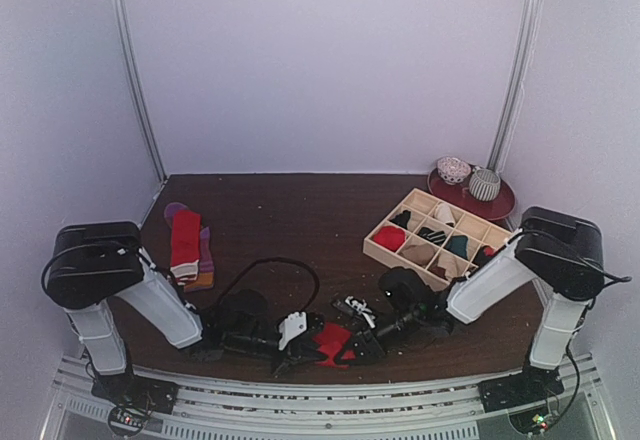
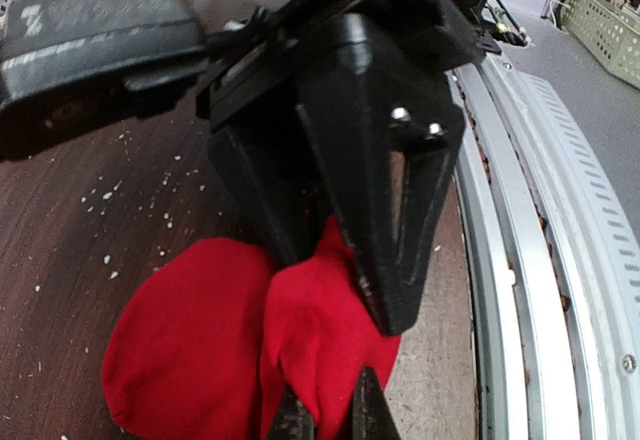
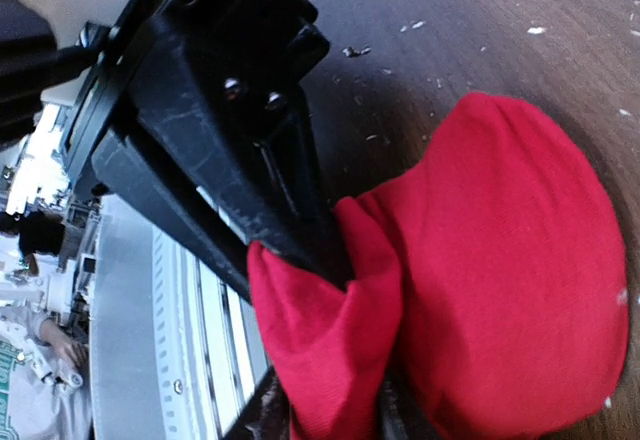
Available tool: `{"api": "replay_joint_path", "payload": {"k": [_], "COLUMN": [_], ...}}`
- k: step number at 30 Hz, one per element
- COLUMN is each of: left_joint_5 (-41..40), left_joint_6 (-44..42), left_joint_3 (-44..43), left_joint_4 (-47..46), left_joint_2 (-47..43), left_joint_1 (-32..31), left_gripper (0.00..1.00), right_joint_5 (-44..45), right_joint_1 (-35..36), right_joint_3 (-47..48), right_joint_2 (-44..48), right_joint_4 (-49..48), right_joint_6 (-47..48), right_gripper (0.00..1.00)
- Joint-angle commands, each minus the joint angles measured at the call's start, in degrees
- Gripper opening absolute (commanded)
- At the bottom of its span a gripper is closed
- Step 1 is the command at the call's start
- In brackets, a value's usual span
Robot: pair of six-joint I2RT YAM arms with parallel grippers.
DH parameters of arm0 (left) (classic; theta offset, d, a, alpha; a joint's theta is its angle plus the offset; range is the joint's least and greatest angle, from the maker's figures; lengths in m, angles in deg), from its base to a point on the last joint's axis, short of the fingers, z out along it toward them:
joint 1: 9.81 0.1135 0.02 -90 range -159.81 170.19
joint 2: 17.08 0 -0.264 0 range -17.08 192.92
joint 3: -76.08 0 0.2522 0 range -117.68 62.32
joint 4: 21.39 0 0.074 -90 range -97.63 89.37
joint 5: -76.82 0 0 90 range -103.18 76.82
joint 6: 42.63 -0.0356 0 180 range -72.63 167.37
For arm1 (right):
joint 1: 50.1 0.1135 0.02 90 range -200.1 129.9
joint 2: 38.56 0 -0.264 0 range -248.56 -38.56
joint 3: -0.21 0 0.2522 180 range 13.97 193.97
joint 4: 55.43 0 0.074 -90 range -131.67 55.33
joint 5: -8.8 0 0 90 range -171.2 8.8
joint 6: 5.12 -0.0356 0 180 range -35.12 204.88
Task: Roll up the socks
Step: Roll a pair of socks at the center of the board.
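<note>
On the dark tabletop [image 1: 300, 210] a red sock [image 1: 332, 340] is pinched in the closed left tool [image 2: 328, 422], its fold lying within the right tool [image 3: 335, 418], whose grip cannot be told; rolling is judged begun, and turning the fold over is needed next.

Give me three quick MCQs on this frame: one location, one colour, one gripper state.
1. The grid tray sits: A) on the left side B) dead centre C) on the right side.
2. The sock at the left gripper is: A) red B) cream C) purple.
3. The left gripper is: A) open above the sock B) shut on the sock C) out of view.
Key: C, the top view shows it right of centre; A, both wrist views show plain red fabric; B, red fabric is pinched between its fingers.
</note>
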Motion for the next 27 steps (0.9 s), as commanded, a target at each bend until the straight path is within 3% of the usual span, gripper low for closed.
{"api": "replay_joint_path", "payload": {"k": [1, 4, 9, 14, 27], "left_joint_5": [-0.8, 0.02, 2.99, 5.25, 7.62], "left_joint_6": [7.19, 11.79, 17.9, 19.85, 19.96], "left_joint_3": [-0.89, -1.13, -1.68, -3.02, -5.32], "left_joint_4": [8.14, 13.22, 20.1, 24.24, 26.64], "left_joint_2": [1.2, 1.12, 0.97, 1.32, 3.75], "left_joint_1": [0.47, 1.37, 3.59, 5.28, 6.66], "left_gripper": [0.0, 0.0, 0.0, 0.0, 0.0], "right_joint_5": [12.79, 22.19, 40.51, 43.32, 48.13], "right_joint_1": [-0.16, 0.8, 10.33, 13.85, 20.19], "right_joint_3": [-2.0, -5.31, -11.24, -8.98, -2.55], "right_joint_2": [6.42, 15.93, 27.58, 25.65, 14.75], "right_joint_4": [11.79, 10.79, 7.8, 9.53, 10.58], "right_joint_6": [3.61, 7.38, 24.02, 30.64, 34.77], "right_gripper": [0.32, 0.34, 0.46, 0.55, 0.54]}}
